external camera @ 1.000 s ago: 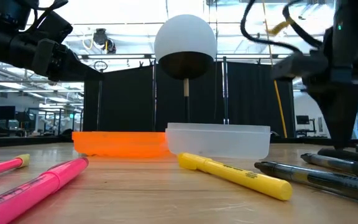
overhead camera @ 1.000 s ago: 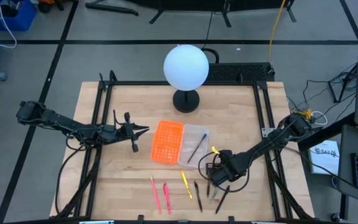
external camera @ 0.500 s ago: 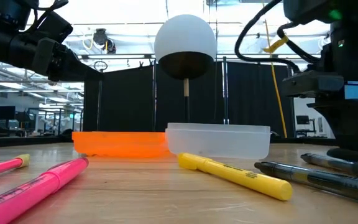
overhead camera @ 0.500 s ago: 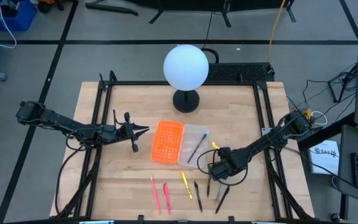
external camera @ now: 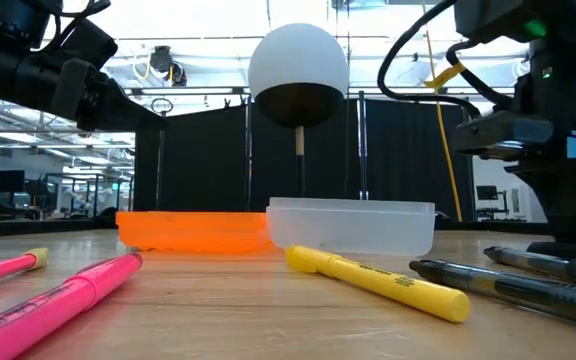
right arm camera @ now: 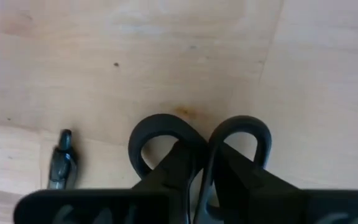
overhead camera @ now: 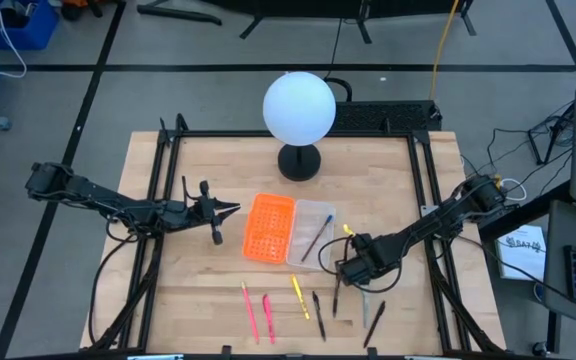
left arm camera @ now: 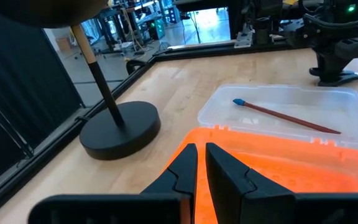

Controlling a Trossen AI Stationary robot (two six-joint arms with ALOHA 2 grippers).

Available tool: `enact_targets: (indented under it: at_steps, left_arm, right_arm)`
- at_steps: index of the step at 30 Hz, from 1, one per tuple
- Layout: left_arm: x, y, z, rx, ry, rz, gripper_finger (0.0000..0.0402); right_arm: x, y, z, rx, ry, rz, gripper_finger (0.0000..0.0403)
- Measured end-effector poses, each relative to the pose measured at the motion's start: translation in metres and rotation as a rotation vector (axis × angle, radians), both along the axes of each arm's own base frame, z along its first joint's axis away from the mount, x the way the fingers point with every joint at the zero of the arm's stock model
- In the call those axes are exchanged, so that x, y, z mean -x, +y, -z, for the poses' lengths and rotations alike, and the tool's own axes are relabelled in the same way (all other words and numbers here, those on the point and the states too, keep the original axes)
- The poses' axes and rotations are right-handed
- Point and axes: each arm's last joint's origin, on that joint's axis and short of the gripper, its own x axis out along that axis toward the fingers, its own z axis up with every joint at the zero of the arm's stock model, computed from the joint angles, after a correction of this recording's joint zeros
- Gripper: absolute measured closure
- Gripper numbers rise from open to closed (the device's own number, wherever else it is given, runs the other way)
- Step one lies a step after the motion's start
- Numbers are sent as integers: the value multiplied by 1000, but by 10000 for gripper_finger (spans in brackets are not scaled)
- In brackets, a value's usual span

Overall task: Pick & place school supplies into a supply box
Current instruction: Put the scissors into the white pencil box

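Note:
The supply box (overhead camera: 311,232), a clear tray with one brown pencil (left arm camera: 288,116) in it, sits mid-table beside an orange perforated piece (overhead camera: 270,227). On the wood near the front edge lie two pink pens (overhead camera: 258,312), a yellow marker (overhead camera: 300,297) and several dark pens (overhead camera: 318,314). My right gripper (overhead camera: 351,270) points down at the right end of that row, shut on dark-handled scissors (right arm camera: 166,140). My left gripper (overhead camera: 233,208) hovers shut to the left of the orange piece, holding nothing. My right gripper pinches the scissors between its two fingers where the two handle loops meet (right arm camera: 204,144). The fingers come from above, pointing down. The scissors lie flat on the table, with both loops showing past the fingertips and the blades sticking out from under the gripper toward the front edge.
A lamp with a white globe (overhead camera: 299,107) on a black round base (overhead camera: 299,161) stands at the table's far middle. A black pen's tip (right arm camera: 61,165) lies close beside the scissors. Black rails (overhead camera: 158,230) run along the table's left and right sides.
My right gripper has moved sideways and down onto the table at the right end of the pen row and has shut on the scissors' handles. My left arm has kept still.

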Motion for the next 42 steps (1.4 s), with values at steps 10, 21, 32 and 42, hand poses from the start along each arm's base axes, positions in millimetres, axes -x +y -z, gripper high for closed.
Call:
enact_targets:
  at_steps: [10,21,32,42]
  left_arm:
    - [0,-2,2,31,13,54,360]
    - [0,-2,3,29,28,54,360]
    - [0,-2,3,87,13,59,360]
    - [0,-2,3,63,18,64,360]
  right_arm:
    - [-1,-17,-32,100,-179,24,361]
    - [6,-32,-84,132,-466,105,361]
    - [-44,-84,-113,180,-877,33,361]
    - [-83,-126,-98,150,-787,-45,361]
